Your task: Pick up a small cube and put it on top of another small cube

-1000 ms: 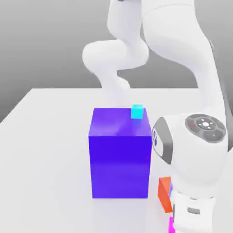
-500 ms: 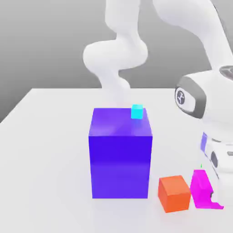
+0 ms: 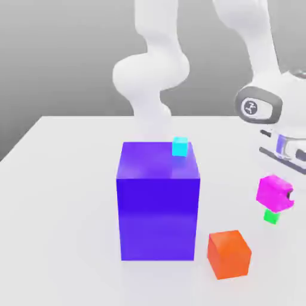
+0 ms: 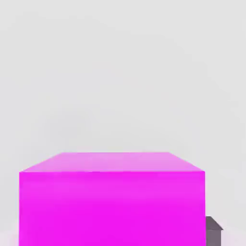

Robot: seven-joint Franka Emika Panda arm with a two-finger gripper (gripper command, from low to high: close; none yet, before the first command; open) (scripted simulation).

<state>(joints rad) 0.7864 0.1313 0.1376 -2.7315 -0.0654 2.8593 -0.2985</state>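
Magenta, the small cube is above the tiny green cube near the tabletop's edge at the exterior view's right. Above it the white arm bends, wrist pointing down; whether its fingers grasp cannot be told.

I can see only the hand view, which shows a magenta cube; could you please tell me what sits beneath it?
Observer: A tiny green cube lies directly under the magenta cube; I cannot tell whether they touch.
Operator: Thank you. Is anything else close by?
Observer: An orange cube stands on the table, toward the exterior view's left of the green one.
Operator: Is there anything taller around?
Observer: Yes, a big blue block further left, with a tiny cyan cube on top.
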